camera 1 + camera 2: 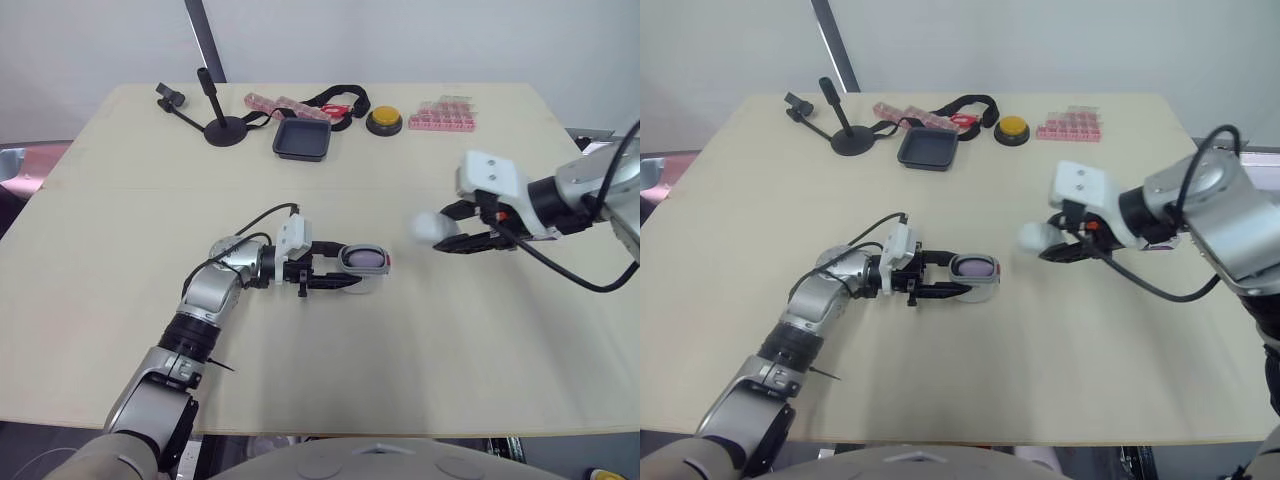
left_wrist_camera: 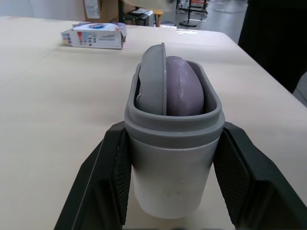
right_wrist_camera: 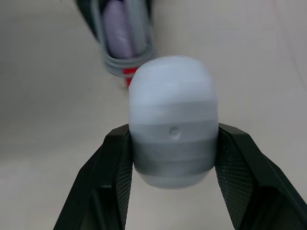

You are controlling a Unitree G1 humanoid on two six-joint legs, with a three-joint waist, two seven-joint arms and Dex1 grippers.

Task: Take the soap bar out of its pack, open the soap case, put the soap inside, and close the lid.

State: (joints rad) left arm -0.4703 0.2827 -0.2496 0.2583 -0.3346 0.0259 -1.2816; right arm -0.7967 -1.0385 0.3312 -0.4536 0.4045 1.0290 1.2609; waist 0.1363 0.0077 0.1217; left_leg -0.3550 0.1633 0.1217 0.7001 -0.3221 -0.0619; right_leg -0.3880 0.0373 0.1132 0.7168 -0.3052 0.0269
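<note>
My left gripper [image 1: 352, 268] is shut on the grey soap case base [image 1: 365, 262], which is held upright at the table's middle with its mouth facing up. A purple soap bar [image 2: 184, 88] sits inside the base [image 2: 172, 167], beside a grey inner tray. My right gripper [image 1: 455, 235] is shut on the white and grey lid [image 1: 428, 226], held above the table a short way right of the case mouth. In the right wrist view the lid [image 3: 172, 120] is squeezed between both fingers, with the case mouth beyond it. The white and blue soap pack [image 2: 93, 36] lies further off on the table.
At the back of the table [image 1: 120, 300] stand a black stand [image 1: 222, 125], a dark tray [image 1: 302, 140], a black strap with a red tag [image 1: 335, 103], a yellow button [image 1: 385, 120] and pink blister packs [image 1: 444, 115].
</note>
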